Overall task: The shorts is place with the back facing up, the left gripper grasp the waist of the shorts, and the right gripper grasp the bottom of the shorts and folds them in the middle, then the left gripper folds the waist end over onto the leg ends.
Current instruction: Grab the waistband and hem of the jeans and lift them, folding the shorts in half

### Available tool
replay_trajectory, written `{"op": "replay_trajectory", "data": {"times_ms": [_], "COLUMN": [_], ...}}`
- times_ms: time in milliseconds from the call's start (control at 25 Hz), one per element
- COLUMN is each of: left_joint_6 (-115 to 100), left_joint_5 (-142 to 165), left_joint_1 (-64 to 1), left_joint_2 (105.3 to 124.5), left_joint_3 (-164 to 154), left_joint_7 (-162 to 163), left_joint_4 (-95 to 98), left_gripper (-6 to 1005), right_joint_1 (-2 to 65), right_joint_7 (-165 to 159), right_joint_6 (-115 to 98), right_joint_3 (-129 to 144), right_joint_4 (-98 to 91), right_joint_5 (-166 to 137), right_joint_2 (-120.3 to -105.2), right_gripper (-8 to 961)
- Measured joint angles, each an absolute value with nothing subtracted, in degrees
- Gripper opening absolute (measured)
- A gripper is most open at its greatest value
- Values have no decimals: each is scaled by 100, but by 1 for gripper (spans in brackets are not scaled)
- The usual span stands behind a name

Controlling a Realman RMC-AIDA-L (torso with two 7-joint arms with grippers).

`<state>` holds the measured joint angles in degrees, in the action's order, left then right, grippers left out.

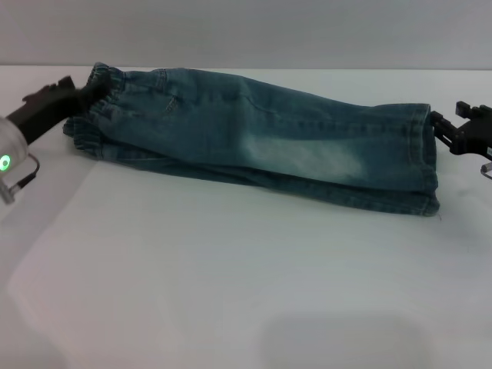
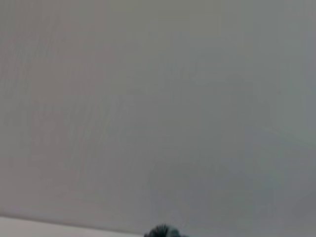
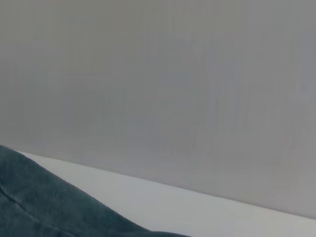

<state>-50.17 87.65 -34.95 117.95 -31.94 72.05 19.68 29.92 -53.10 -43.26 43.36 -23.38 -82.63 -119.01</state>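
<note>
Table (image 1: 231, 292): white, bare near half closest to camera; grey wall behind far edge.
Shorts (image 1: 261, 138): folded lengthwise, one leg stacked on the other, lying as a long strip across the far half of the table, running from far-left toward the right edge. Faded light patch on the top layer right of centre.
Waist (image 1: 96, 115): ruched band at the left end, near the far-left corner, upper layer slightly lifted.
Leg ends (image 1: 427, 165): stacked hems at the right end, lower hem sticking out toward the near side.
Left gripper (image 1: 86, 94): black, comes in from the left edge, tips buried in the waist gathers; opening at the waist. Green light on the arm at the left edge.
Right gripper (image 1: 440, 127): black, at the right edge, tips touching the upper hem; grip state cannot tell, fingers too small to read.
Left wrist view: mostly wall, a dark blurred bit at the frame edge, unidentifiable.
Right wrist view: denim in one corner, table edge, wall.
Obstructions: nothing between the grippers but the shorts.
</note>
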Motion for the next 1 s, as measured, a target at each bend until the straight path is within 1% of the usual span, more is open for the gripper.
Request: {"op": "replay_trajectory", "data": {"times_ms": [160, 280, 440, 760, 1000], "left_joint_6": [-5470, -6155, -6839, -7115, -7202], "left_joint_5": [8733, 8530, 7838, 7549, 7556], "left_joint_1": [-3222, -2895, -2635, -2574, -2545], "left_joint_2": [11794, 11797, 11808, 11776, 11785], "left_joint_3": [-3214, -3108, -3070, -3181, -3311], "left_joint_7": [6931, 6614, 5963, 5584, 5462], "left_joint_4": [1971, 1919, 1610, 1438, 1449], "left_gripper": [757, 829, 828, 825, 808], "right_joint_1": [3025, 3079, 3232, 3672, 3755], "right_joint_7": [-5313, -5313, -5135, -3811, -3691], "right_joint_6": [-4648, -5043, -5267, -5718, -5831], "right_joint_3": [4394, 4397, 4401, 4400, 4356], "right_joint_4": [-2339, -2347, -2338, -1875, -1799], "right_joint_5": [-8044, -7825, -7483, -6413, -6262], "right_joint_2": [-11900, -11900, -11901, -11914, -11910], "right_gripper": [467, 468, 468, 466, 467]}}
